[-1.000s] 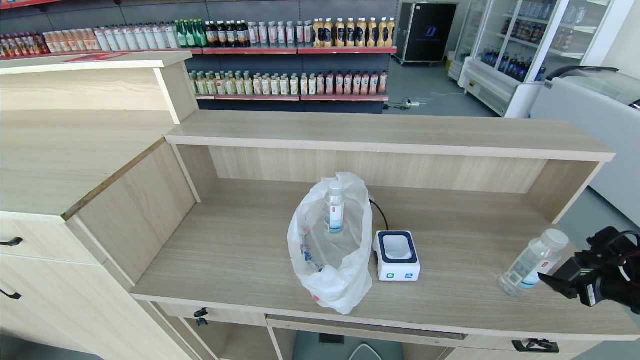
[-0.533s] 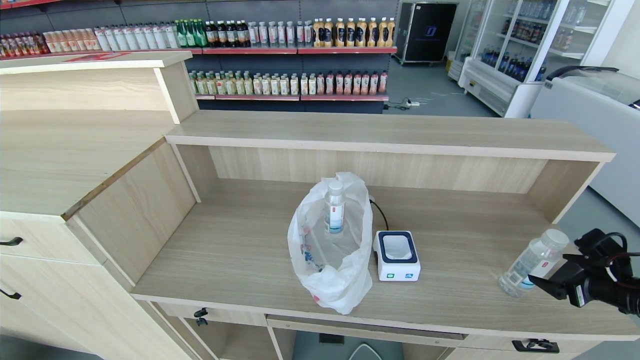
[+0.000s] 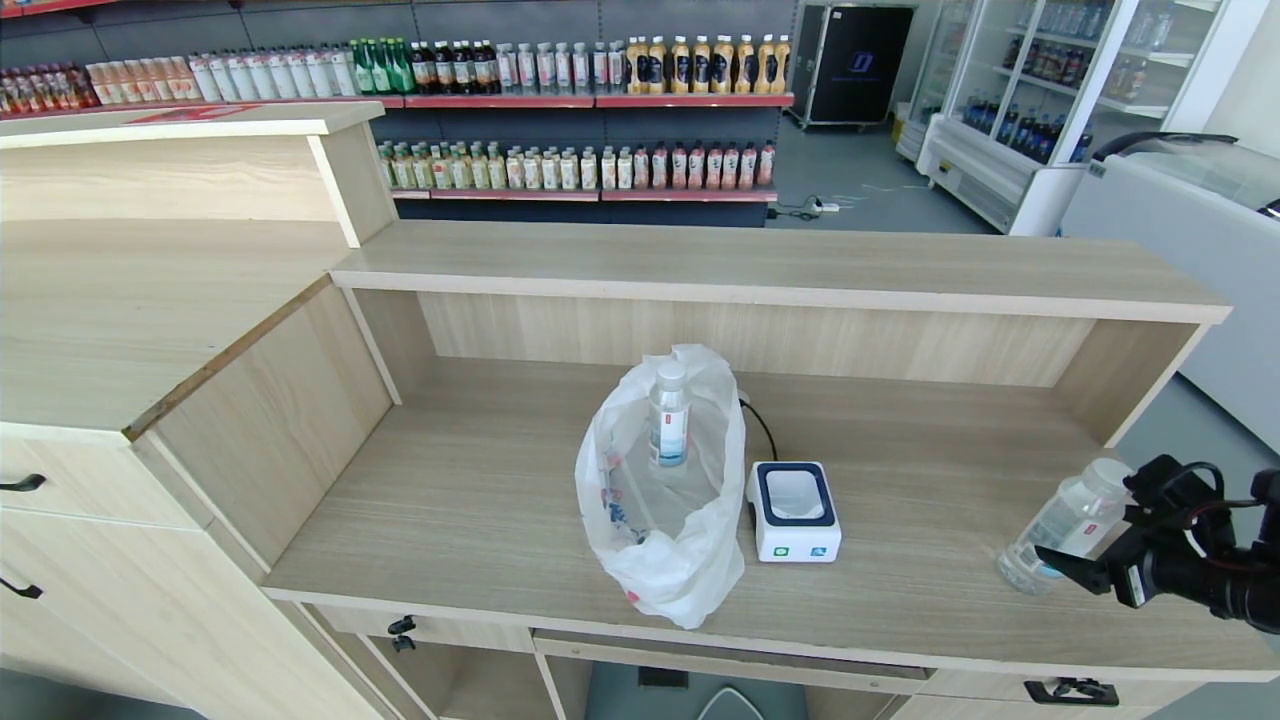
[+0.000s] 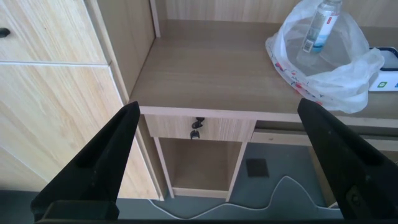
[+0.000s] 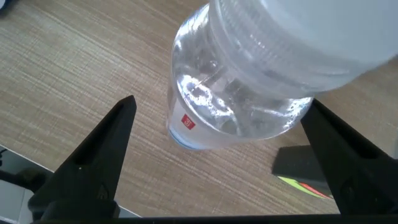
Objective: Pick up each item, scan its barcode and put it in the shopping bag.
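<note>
White crinkled plastic shopping bag (image 3: 660, 575), holding 1 clear upright bottle (image 3: 668, 425), stands well to the left of the right pincer (image 5: 222, 106), with the white box-shaped scanner (image 3: 795, 512) just beside the bag on the pincer's side and the clear plastic water bottle (image 3: 1060, 528) between that pincer's released, wide-spread fingers.

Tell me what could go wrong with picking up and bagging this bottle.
1. The right hand is open around the bottle, which stands toward the counter's front right edge. A bump before closing could tip it or knock it off.
2. The shopping bag is limp and holds a standing bagged bottle. Putting another in could topple that one or snag the rim.
</note>
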You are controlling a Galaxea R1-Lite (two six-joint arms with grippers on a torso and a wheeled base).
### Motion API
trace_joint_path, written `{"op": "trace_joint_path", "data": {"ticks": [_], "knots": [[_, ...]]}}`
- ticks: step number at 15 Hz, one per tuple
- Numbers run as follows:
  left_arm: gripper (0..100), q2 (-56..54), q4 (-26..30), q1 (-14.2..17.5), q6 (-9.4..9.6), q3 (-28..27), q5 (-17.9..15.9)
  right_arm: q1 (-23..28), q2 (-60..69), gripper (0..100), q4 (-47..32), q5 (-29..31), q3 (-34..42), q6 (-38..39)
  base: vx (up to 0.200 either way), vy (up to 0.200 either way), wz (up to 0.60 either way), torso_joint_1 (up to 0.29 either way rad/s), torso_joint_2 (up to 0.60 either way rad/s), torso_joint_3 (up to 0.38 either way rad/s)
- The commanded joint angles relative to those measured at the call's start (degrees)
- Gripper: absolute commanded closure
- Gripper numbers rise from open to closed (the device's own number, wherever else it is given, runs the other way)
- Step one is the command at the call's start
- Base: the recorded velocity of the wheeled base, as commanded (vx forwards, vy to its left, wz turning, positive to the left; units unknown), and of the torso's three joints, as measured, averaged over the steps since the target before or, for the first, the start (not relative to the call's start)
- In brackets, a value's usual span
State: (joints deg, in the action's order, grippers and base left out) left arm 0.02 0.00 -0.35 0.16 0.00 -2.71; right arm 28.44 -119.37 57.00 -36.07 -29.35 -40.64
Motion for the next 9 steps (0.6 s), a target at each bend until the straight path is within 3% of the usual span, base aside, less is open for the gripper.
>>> {"op": "trace_joint_path", "data": {"ticks": [1,9], "knots": [[0,0.1,0.0,0.0,0.02,0.0,0.0,-0.9,-1.2,0,0.9,-0.1,-0.5,0.0,0.000,0.000,0.00,0.000,0.00,0.000],[0,0.1,0.0,0.0,0.02,0.0,0.0,-4.4,-4.0,0,5.8,0.1,-1.7,4.7,0.000,0.000,0.00,0.000,0.00,0.000]]}}
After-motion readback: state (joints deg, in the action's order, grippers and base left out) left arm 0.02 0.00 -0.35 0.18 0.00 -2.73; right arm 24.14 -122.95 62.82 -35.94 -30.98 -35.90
